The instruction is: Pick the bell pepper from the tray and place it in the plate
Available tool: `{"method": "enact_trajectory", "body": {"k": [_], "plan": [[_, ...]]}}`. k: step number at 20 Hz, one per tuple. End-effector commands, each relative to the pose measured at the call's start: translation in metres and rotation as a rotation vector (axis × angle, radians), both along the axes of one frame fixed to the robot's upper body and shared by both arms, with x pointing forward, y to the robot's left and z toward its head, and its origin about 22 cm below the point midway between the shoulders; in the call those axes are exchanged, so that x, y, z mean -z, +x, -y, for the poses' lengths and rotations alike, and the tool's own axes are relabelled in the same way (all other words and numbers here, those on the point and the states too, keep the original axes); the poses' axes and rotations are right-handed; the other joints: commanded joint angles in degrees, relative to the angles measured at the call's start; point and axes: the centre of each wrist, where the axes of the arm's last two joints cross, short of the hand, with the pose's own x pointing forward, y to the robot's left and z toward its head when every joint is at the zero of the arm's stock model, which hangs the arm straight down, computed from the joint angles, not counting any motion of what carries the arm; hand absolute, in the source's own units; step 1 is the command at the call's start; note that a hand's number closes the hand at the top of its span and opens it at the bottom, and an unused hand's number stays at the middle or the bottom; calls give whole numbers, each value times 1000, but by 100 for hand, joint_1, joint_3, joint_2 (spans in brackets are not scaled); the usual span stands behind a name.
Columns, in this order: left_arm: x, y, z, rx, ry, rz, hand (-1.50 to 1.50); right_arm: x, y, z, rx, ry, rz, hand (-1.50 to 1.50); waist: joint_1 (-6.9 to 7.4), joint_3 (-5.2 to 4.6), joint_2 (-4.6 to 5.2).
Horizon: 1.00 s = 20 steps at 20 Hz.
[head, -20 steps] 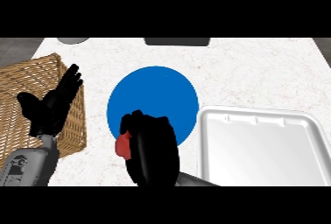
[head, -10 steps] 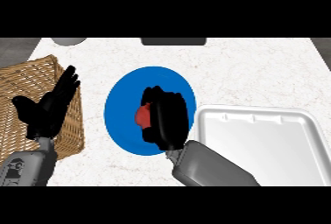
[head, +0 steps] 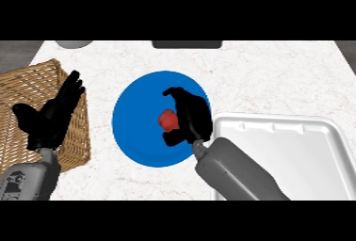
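While the left hand [head: 50, 117] is resting open at nine o'clock, fingers straight and pointing up, it is overlapping the wicker basket [head: 24, 82] at the desk's [head: 264, 75] left edge. Right of the basket, the blue plate [head: 139, 122] is lying at the centre. Over its right half the right hand [head: 189, 117] is hanging with fingers and thumb curled round the red bell pepper [head: 167, 119], which is showing just above the plate's middle. At four o'clock the white tray [head: 292, 141] is sitting beside the plate, its near corner hidden by the grey forearm
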Motion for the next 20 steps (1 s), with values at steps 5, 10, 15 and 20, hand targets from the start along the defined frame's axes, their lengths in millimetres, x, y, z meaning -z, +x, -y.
{"method": "enact_trajectory", "body": {"k": [5,10,15,20], "plan": [[25,-8,-17,-42,-27,-106,0,-25,13,16,-138,196,243,-150,-59,-86,34],[18,-2,1,-23,-24,-122,0,-59,-14,-2,-247,471,283,-150,-59,-84,16],[28,-9,-13,-57,-28,-120,0,-58,-21,19,-158,666,69,-150,-102,-87,20],[38,-5,-14,-54,-27,-128,0,-44,-23,50,-227,748,-54,-150,-153,-88,43]]}}
